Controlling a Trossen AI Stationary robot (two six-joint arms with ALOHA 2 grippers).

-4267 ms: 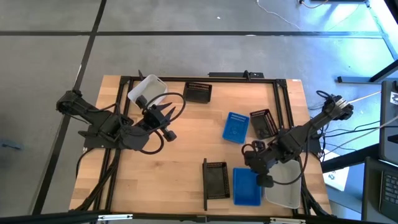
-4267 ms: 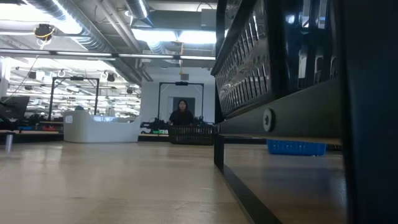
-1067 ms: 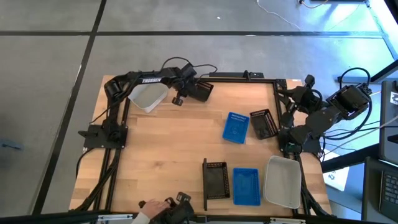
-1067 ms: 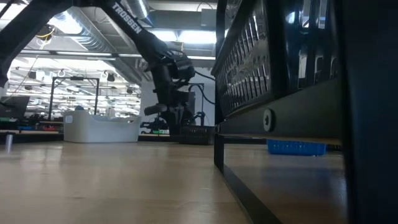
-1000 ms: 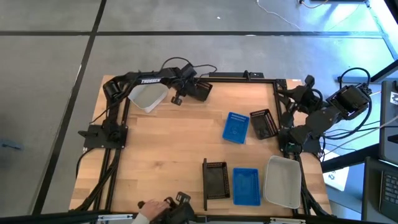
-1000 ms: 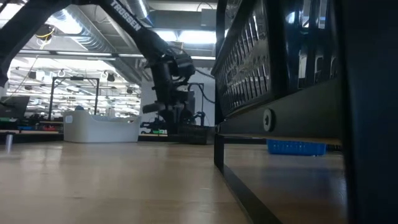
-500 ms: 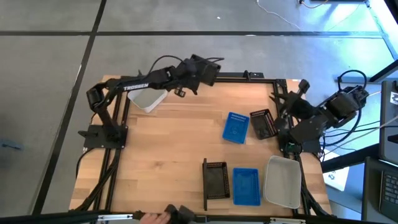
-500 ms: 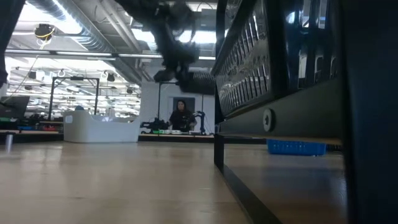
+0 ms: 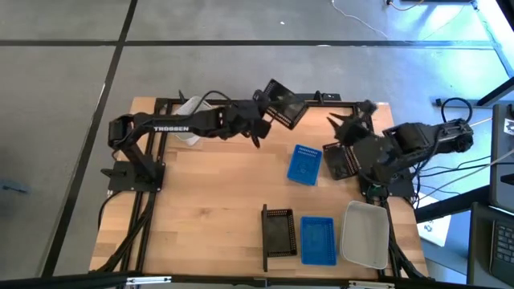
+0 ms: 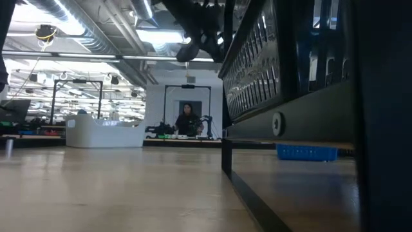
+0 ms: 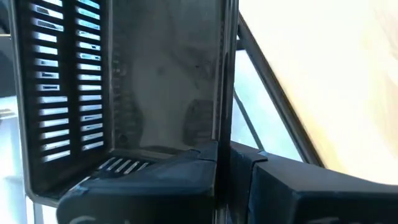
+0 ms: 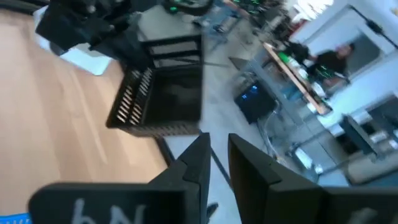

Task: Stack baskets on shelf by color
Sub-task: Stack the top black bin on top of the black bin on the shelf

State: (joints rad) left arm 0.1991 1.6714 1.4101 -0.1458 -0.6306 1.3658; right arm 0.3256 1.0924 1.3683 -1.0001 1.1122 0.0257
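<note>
Aloft, the left gripper clutches a black basket, needing carriage toward the black shelf stack.

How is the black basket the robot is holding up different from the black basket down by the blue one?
The slotted black plastic basket in the left gripper hangs tilted above the table's far edge. The other slotted black plastic basket rests on the wood, touched by nothing. Both are black with slotted sides.
</note>
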